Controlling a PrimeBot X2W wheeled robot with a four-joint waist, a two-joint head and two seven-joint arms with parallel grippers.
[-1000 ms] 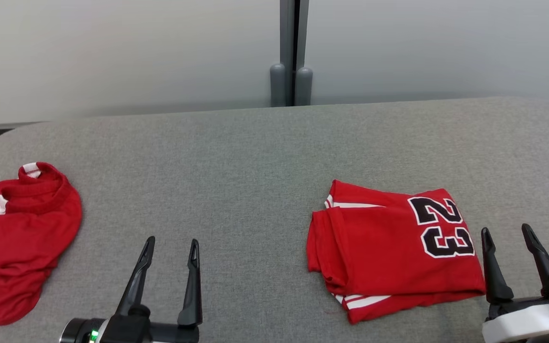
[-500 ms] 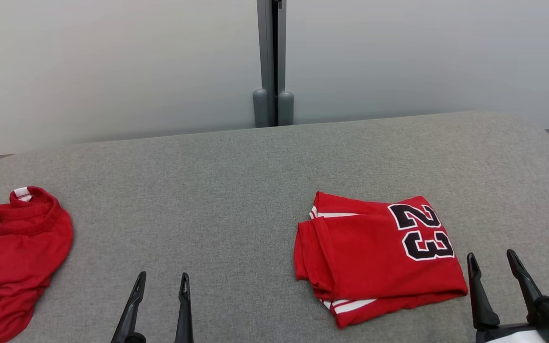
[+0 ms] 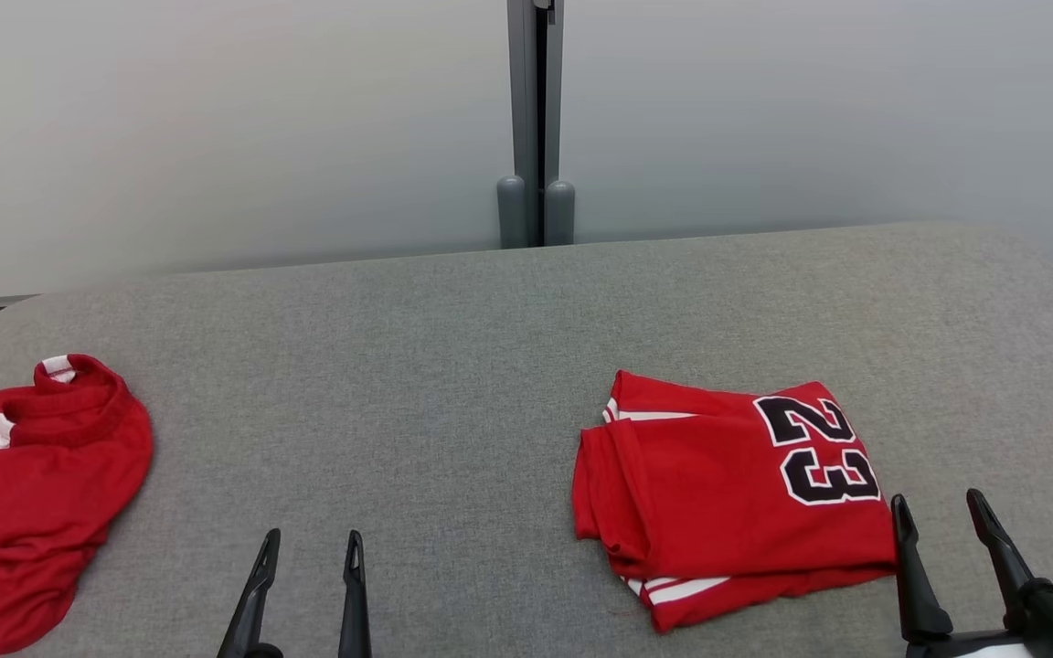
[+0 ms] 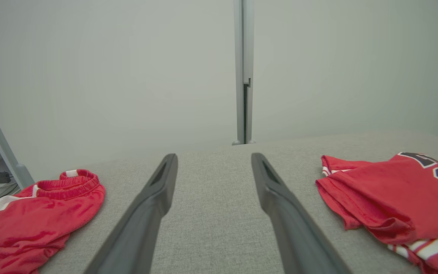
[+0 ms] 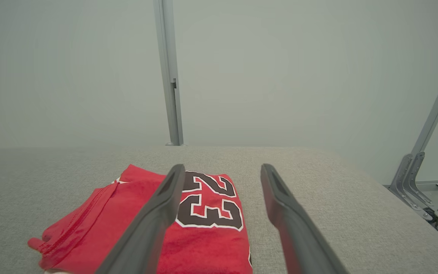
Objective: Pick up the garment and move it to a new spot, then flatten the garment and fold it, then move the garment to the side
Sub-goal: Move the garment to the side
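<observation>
Pale grey wall panels (image 3: 216, 128) run across the back. Below them is a big grey fabric-topped table (image 3: 453, 366) w/ rounded corners, which takes up most of the head view.

The folded jersey (image 3: 718, 493) lies flat on the table's right half, nearer the front edge than the back. It's a red, roughly square packet, several layers thick. A black "23" w/ white outline faces up at its right end. White stripe trim shows at the back-left corner and along the near edge. The left side is bunched into soft rolled folds, not crisp.

A crumpled red garment (image 3: 33, 493) sits at the far left edge of the table, well apart from the jersey. It has a ribbed waistband-type opening at the back and a white side panel. The bare table stretch btwn the two holds only the left gripper.

A grey vertical post (image 3: 537, 119) joins the wall panels behind the table centre. An angled metal strut (image 5: 428, 152) stands off the table's right end.

The left gripper (image 3: 313, 535) is low-centre-left over bare cloth, fingers parted, empty. The right gripper (image 3: 936, 498) is just beside the jersey's near-right corner, fingers spread, holding nothing. Can't tell if it touches the fabric.
</observation>
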